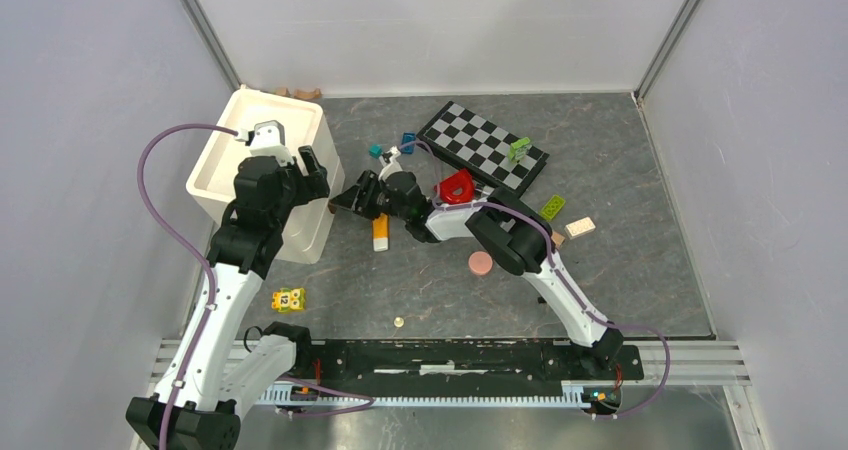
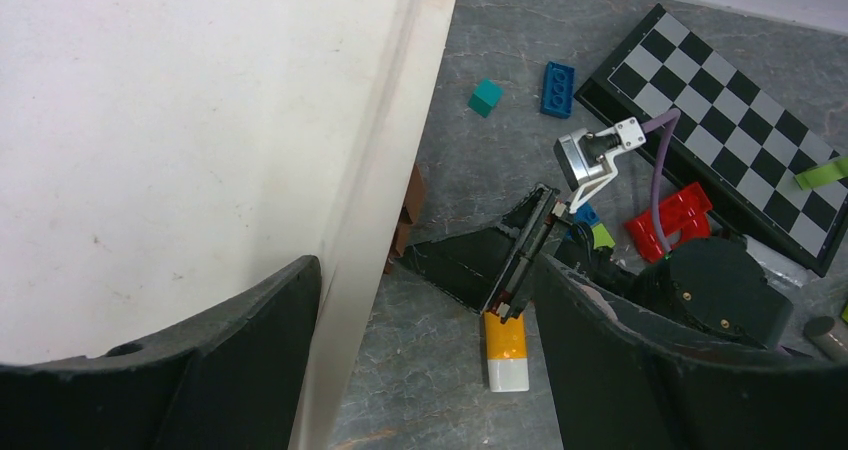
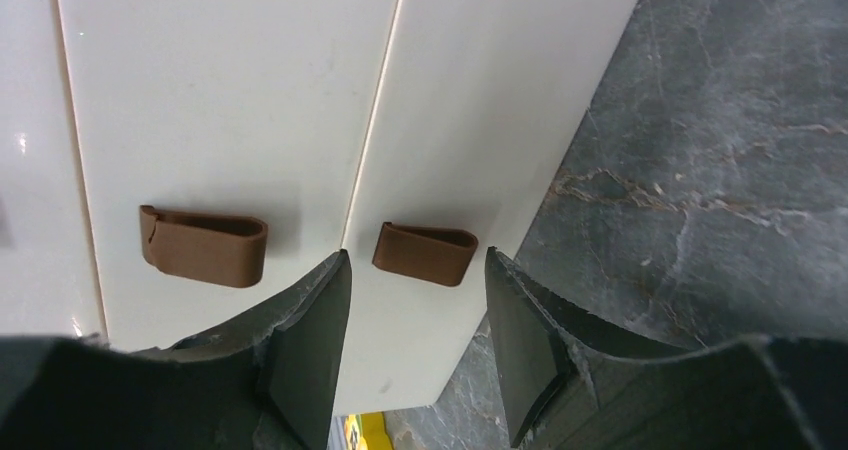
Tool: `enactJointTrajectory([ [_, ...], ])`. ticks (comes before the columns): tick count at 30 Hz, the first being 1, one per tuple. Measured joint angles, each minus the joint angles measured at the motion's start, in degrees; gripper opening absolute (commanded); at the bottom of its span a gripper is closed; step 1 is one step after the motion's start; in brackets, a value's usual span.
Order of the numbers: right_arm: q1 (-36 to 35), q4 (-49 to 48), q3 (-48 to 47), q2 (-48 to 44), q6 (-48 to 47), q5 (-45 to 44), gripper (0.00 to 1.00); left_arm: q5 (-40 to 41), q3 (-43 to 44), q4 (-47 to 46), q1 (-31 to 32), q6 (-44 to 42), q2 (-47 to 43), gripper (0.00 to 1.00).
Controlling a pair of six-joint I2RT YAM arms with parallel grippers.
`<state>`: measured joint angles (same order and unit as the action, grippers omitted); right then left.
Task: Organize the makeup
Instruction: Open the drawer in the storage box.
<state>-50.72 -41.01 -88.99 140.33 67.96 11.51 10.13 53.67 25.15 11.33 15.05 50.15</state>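
On the left stands the white box (image 1: 212, 142). The left pincer (image 1: 312, 173) hangs over its right edge with its fingers spread wide and nothing in them. On the box's outer wall sits a small brown piece (image 3: 425, 253); I cannot tell what it is. The right pincer (image 3: 418, 300) points at it with its fingers apart. The brown piece sits just in front of the gap and is not pinched. A little to the right, the orange tube with the white cap (image 1: 381, 232) lies flat on the grey table, under the right pincer and behind its fingertips. I think the pincer would need to pull back to get at it. The tube looks light, hard and smooth, and because it is round it could roll or slip. The best place to hold it looks like the middle of the orange part, across its narrow side. Further right, near the bend of the right arm, lies a round pink disc (image 1: 481, 263), well apart from both pincers. It looks flat and low, so I guess it must be taken gently by its edges.
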Motion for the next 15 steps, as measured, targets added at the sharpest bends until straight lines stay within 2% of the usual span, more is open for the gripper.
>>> enactJointTrajectory([
  [15,0.09,0.7,-4.68,4.11,2.78,0.46,0.49,-0.02,0.02,0.02,0.0,0.0,0.0,0.83],
])
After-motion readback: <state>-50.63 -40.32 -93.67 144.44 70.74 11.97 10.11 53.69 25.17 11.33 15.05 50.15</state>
